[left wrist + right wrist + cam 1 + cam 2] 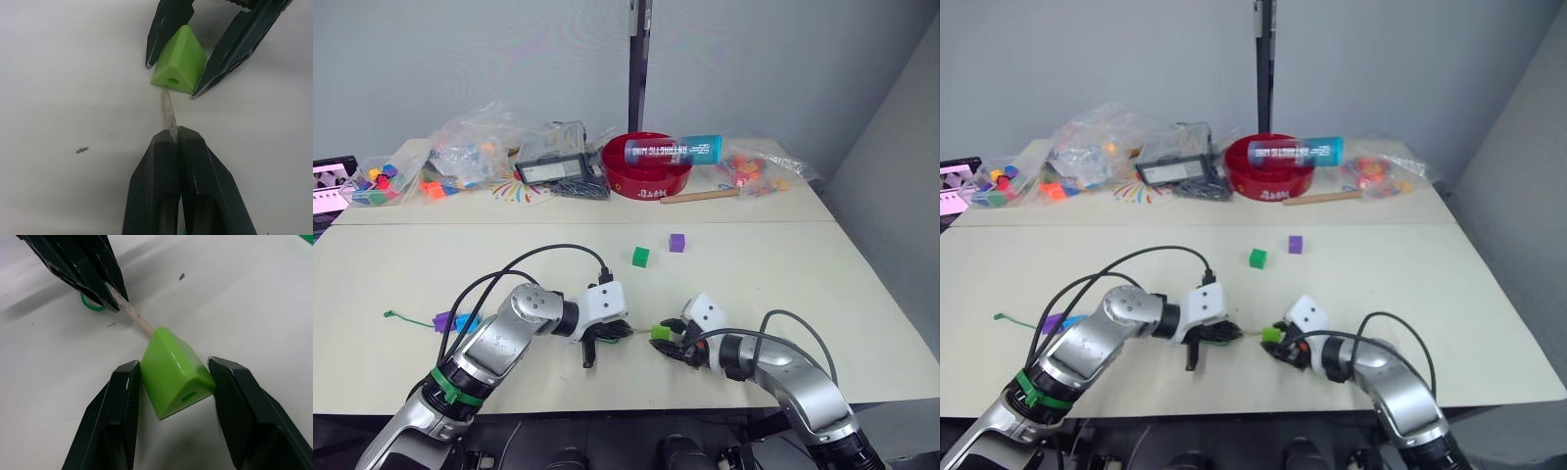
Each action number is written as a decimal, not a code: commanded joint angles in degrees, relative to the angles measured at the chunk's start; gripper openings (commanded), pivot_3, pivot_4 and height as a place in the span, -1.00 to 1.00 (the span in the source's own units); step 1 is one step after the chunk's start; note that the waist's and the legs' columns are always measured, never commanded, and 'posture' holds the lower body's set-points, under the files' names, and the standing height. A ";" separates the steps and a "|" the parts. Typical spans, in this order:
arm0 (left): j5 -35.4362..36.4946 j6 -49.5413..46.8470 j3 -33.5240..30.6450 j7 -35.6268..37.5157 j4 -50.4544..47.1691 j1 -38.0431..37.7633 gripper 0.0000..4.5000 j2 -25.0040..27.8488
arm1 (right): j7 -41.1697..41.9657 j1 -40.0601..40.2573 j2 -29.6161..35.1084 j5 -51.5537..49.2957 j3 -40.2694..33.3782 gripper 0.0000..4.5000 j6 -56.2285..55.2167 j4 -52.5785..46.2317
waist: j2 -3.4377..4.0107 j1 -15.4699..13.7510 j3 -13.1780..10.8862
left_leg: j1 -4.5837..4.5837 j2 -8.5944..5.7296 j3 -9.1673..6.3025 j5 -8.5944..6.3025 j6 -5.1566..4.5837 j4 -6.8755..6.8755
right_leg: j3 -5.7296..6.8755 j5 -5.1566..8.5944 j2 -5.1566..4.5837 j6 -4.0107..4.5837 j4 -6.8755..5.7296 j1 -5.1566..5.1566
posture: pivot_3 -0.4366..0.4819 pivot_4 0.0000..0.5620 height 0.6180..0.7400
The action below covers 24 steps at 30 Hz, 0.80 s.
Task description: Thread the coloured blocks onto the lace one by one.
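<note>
the right claw (173, 382) gripped the light green block (173, 374) just above the worktop (754, 264), while the left claw (175, 139), clenched on the lace (168, 115), held its pale tip against the block's face.

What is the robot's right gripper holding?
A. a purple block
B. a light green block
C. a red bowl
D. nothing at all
B: the right gripper has its two black fingers closed on the sides of the light green block, while the left gripper holds the lace's pale tip up against it.
</note>
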<state>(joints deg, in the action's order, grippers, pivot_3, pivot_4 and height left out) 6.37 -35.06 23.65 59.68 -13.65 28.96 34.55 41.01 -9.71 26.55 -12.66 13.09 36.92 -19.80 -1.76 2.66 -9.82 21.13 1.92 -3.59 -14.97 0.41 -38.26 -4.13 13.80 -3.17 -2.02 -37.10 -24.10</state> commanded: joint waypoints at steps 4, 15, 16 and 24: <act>2.56 2.69 0.08 0.82 -2.30 -0.26 -1.00 -3.03 | -0.18 0.60 -0.99 -0.51 2.40 -0.24 1.49 0.17 | -0.01 -0.03 0.00 | 0.00 0.00 0.00 0.00 0.00 0.00 | 0.00 0.00 0.00 0.00 0.00 0.02 | -0.05 -0.47 0.85; 3.32 1.74 -1.51 1.45 -2.51 -1.66 -1.00 -4.14 | 0.04 0.69 -0.60 -0.53 2.03 -0.24 1.84 0.14 | -0.01 -0.11 0.01 | -0.01 -0.01 0.00 0.00 0.00 0.00 | 0.00 0.00 -0.01 0.00 0.00 0.03 | -0.05 -0.47 0.85; 3.40 1.82 -1.82 1.73 -2.61 -2.17 -1.00 -3.54 | 0.01 0.68 -0.55 -0.49 1.99 -0.24 1.87 0.14 | -0.01 -0.10 0.01 | -0.01 -0.01 0.00 0.00 0.00 0.00 | 0.00 0.00 -0.01 0.00 0.00 0.03 | -0.05 -0.47 0.85; 2.57 4.42 -2.92 2.58 -1.49 -3.91 -1.00 -1.07 | 0.37 0.66 -0.38 -0.86 1.47 -0.24 1.84 0.29 | -0.01 -0.06 0.01 | -0.01 0.00 0.00 0.00 0.00 0.00 | 0.01 0.00 -0.01 0.00 0.00 0.01 | -0.05 -0.47 0.85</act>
<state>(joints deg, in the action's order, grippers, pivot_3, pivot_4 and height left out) 7.20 -32.20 20.26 61.32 -13.65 25.14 34.12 40.98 -9.67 26.47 -12.66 12.92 37.64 -20.17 -1.77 2.61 -9.81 21.12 1.92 -3.59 -14.97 0.41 -38.26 -4.13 13.80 -3.18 -2.03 -37.10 -24.08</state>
